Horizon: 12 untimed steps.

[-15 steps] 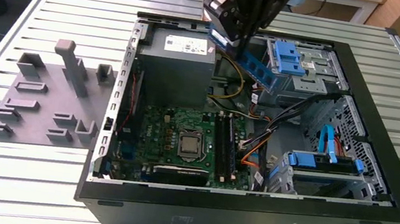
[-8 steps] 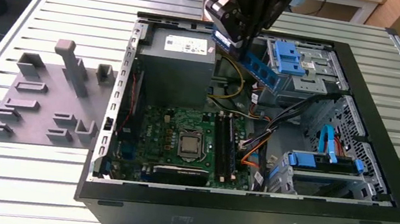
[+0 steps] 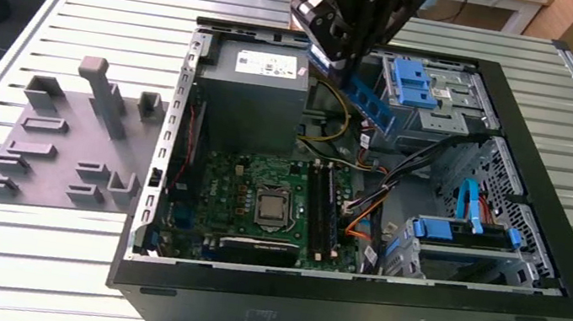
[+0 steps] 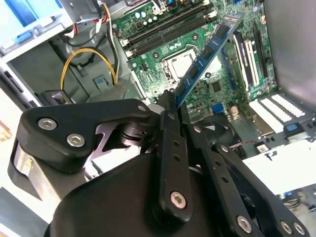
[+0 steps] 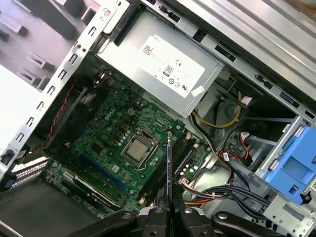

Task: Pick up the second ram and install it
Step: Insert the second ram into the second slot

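Observation:
The second ram [image 3: 372, 107] is a long blue circuit-board stick with dark chips. It hangs tilted above the open computer case, over the gap between the power supply and the drive bays. My gripper [image 3: 343, 67] is shut on it near the middle. In the second wrist view the second ram [image 4: 207, 54] slants out from my gripper [image 4: 172, 102] over the green motherboard [image 4: 207, 94]. In the first wrist view the second ram [image 5: 169, 168] shows edge-on, rising from my gripper [image 5: 169, 211] towards the dark memory slots [image 5: 181, 159]. The slots [image 3: 323, 208] lie on the motherboard [image 3: 246, 201], below and apart from the stick.
The black case [image 3: 356, 307] lies open on a slatted white table [image 3: 56, 262]. A grey power supply [image 3: 256, 96] fills its far corner, with yellow and black cables [image 3: 326, 124] beside it. Blue drive caddies [image 3: 417, 82] [image 3: 463, 234] stand at the exterior view's right. A grey tray [image 3: 61, 144] with raised blocks lies outside the case.

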{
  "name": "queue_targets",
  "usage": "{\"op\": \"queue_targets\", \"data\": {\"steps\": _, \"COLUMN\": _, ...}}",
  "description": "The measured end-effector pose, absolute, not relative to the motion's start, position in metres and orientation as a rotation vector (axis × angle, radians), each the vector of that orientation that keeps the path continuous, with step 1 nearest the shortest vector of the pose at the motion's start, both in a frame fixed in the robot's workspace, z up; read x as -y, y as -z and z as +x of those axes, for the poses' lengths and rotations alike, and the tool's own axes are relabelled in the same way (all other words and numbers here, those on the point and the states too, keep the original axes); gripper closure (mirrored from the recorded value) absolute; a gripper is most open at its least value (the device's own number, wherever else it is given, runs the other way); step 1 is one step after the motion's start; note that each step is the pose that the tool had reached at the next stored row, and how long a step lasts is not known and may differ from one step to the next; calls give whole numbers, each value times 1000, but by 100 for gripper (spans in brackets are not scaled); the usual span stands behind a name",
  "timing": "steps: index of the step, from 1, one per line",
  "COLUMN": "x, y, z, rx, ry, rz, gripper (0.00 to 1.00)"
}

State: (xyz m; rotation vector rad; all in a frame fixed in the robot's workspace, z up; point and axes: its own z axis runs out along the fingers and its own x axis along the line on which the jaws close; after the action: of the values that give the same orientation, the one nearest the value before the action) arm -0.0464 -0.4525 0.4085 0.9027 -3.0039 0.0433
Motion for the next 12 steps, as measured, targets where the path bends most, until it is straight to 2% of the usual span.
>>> {"op": "queue_targets", "data": {"steps": 12, "x": 451, "y": -407, "z": -46, "rx": 3046, "ry": -43, "rz": 740, "gripper": 86}}
